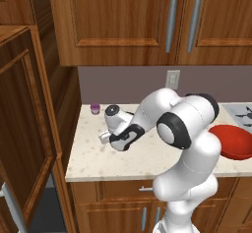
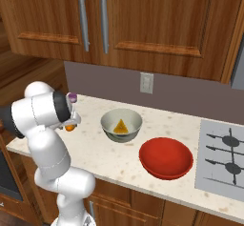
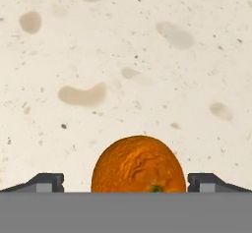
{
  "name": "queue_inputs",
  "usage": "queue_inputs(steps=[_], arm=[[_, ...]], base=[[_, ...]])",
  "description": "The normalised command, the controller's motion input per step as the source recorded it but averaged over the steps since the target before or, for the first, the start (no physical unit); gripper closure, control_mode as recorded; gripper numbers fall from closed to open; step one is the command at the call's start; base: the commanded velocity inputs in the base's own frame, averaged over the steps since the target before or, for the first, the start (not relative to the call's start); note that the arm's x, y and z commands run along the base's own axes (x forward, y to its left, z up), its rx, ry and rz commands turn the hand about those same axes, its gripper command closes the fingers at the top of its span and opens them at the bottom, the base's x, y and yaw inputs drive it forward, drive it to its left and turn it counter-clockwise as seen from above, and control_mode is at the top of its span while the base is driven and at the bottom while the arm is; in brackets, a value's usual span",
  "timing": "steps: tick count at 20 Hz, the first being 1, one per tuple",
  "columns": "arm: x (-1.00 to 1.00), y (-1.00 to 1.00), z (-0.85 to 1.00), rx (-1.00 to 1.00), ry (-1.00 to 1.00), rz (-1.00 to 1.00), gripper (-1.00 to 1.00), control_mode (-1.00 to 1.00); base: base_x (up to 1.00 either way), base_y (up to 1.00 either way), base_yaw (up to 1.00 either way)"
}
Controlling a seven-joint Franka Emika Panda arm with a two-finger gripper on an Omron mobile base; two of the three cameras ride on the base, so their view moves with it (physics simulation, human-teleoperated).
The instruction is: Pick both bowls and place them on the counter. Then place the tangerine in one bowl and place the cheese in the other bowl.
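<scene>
The tangerine (image 3: 139,164) lies on the speckled beige counter (image 3: 123,55), between the two tips of my open gripper (image 3: 126,182), and neither tip touches it. In the right base view the tangerine (image 2: 70,128) peeks out just under my arm at the counter's left end. The cream-grey bowl (image 2: 121,125) stands upright on the counter (image 2: 95,148) with the yellow cheese (image 2: 120,126) wedge inside it. To its right, nearer the front edge, the red bowl (image 2: 166,157) stands empty. My arm partly hides the red bowl (image 1: 235,141) in the left base view.
A small purple cup (image 2: 72,97) stands near the back wall at the counter's left end. A stove top (image 2: 224,156) lies at the right. Closed wall cabinets (image 2: 119,20) hang above, and an open cabinet door (image 1: 24,129) stands at the left.
</scene>
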Motion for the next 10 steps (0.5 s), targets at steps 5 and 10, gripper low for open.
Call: queue_inputs(steps=[5, 10], arm=[[0.00, -0.07, -0.09, 0.00, 0.08, 0.00, -1.00, -1.00], [0.01, -0.01, -0.03, 0.00, 0.06, 0.00, 1.00, -1.00]], base=[[0.00, 0.00, 0.00], [0.00, 0.00, 0.00]])
